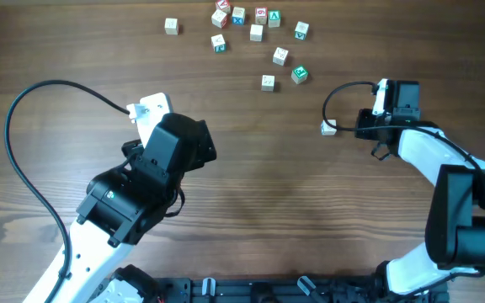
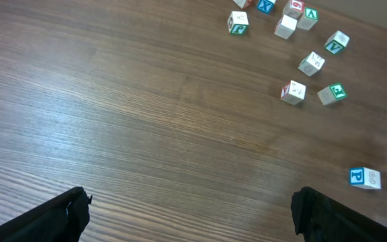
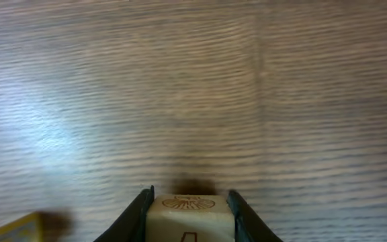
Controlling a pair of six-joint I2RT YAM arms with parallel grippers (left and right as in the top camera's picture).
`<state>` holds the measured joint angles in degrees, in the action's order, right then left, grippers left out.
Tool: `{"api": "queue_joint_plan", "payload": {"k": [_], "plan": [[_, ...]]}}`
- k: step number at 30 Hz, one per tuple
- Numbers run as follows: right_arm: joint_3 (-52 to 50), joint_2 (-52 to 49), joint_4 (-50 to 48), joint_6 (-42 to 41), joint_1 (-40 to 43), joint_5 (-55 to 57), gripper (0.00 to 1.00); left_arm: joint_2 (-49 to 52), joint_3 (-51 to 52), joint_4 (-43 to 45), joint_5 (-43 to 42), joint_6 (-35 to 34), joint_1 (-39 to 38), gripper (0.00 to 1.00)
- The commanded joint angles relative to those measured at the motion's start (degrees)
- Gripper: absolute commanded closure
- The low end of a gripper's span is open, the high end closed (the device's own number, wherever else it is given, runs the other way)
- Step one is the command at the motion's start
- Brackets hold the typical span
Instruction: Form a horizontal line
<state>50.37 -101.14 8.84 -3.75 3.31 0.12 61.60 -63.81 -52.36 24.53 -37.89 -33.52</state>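
The horizontal line was not yet formed in any view, so no long axis could be read. The only pieces in play were a free-standing cube point(image 1: 328, 128) right of the middle of the desk point(image 1: 268, 194) and another in the right gripper.

At the left, the left gripper point(image 2: 193, 225) hung wide open over bare wood with nothing between its jaws. Its wrist camera showed the two dark fingertips point(image 2: 46, 216), cut off by the bottom edge. From overhead the fingers were mostly hidden by the arm's black body.

Along the far edge the loose cubes point(image 1: 256, 33) lay scattered, each turned its own way and sharing no common direction. The topmost was clipped by the frame edge, and their symbols were too small to read from overhead.

At the right, the right gripper point(image 3: 189, 225) pointed leftward across the desk and was clamped on the second cube by two opposite sides. From the left wrist the free-standing cube beside it showed a blue P on one side face. In the right wrist view the held cube's lower part ran out of frame, with a faint oval mark on top and a dark mark only partly seen. Whether it touched the desk could not be told. A blurred pale corner point(image 3: 15, 230) at that view's lower left could not be identified.
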Motion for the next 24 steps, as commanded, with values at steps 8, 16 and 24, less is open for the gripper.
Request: {"api": "queue_joint_plan", "payload": {"k": [8,16,24], "plan": [[-0.02,-3.34,-1.84,0.15,0.13,0.35,0.46,3.41,0.04,4.9,-2.89,-3.65,0.33,0.0],[7.17,2.05,7.17,-2.71,0.15,0.44,0.0,14.01,0.04,10.05,-5.97,-7.5,0.33,0.0],[15.08,10.27,17.31,-14.78,1.77,2.6,0.0,24.44,0.04,25.92,-9.55,-9.29,0.44,0.6]]}}
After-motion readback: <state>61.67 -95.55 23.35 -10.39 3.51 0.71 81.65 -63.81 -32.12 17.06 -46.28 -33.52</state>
